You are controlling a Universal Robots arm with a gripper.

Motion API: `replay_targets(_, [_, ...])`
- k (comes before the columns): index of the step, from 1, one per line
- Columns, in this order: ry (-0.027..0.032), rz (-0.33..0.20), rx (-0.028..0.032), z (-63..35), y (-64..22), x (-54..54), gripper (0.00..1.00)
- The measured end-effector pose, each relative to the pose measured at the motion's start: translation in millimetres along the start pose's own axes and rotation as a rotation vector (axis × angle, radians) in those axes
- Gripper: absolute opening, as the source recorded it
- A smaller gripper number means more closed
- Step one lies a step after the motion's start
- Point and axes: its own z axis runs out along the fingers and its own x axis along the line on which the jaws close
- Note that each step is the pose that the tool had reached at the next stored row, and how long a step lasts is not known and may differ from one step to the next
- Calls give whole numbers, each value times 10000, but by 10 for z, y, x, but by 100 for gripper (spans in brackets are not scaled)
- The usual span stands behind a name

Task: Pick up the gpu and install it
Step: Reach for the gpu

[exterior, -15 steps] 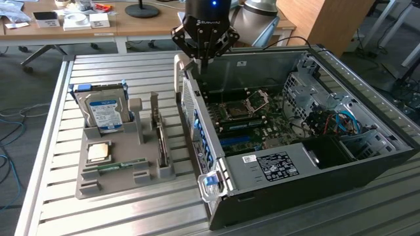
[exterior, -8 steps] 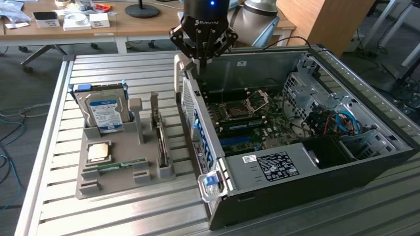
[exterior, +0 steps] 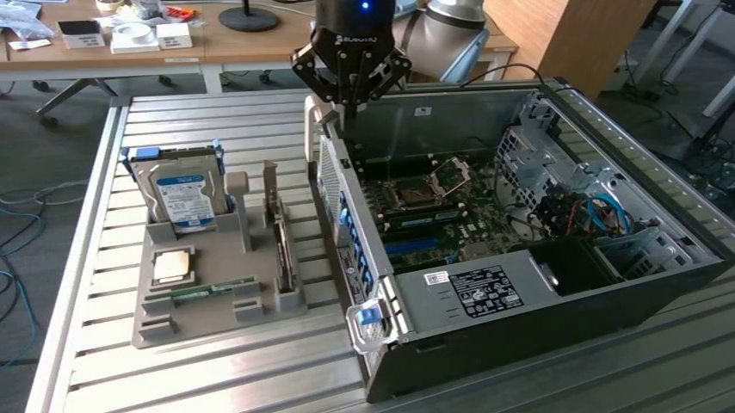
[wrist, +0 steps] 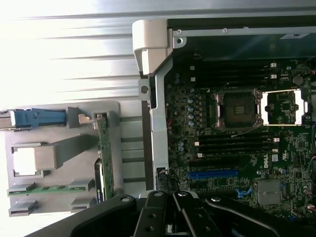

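Note:
The gpu (exterior: 279,239) stands on edge in a slot of the grey parts holder (exterior: 219,310), its silver end bracket at the far end. In the wrist view the gpu (wrist: 103,153) appears edge-on as a thin green board. My gripper (exterior: 348,103) hangs above the far corner of the open computer case (exterior: 483,344), to the exterior view's right of the holder and well above the card. The fingers (wrist: 157,210) are shut with nothing between them. The motherboard's blue slot (wrist: 216,174) lies bare inside the case.
On the holder also stand a blue-labelled hard drive (exterior: 184,196), a flat processor (exterior: 172,265) and a narrow green RAM stick (exterior: 213,291). Everything rests on a slatted metal table (exterior: 206,129). The case's rear wall (exterior: 344,224) rises between holder and motherboard (exterior: 442,215).

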Motion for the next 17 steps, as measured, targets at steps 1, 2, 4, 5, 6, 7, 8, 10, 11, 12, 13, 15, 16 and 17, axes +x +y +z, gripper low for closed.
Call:
replay_targets(1, [0,1,0,0,-1,12,11])
replay_targets(2, [0,1,1,0,-2,24,11])
replay_targets(4, [0,1,0,0,-3,46,11])
replay_targets(5, [0,1,1,0,-4,57,11])
replay_targets(6, [-1,1,0,1,-5,66,11])
replay_targets(7, [0,1,0,1,-6,75,11])
replay_targets(8, [0,1,0,1,-6,85,11])
replay_targets(10, [0,0,0,1,-8,108,11])
replay_targets(11, [0,0,0,1,-9,120,11])
replay_targets(12, [0,0,0,2,-10,132,11])
replay_targets(13, [0,0,0,2,-11,145,11])
replay_targets(15, [0,-1,0,2,-14,178,11])
replay_targets(16, [0,0,0,2,-15,195,11])
replay_targets(17, [-1,0,0,3,-16,211,11])
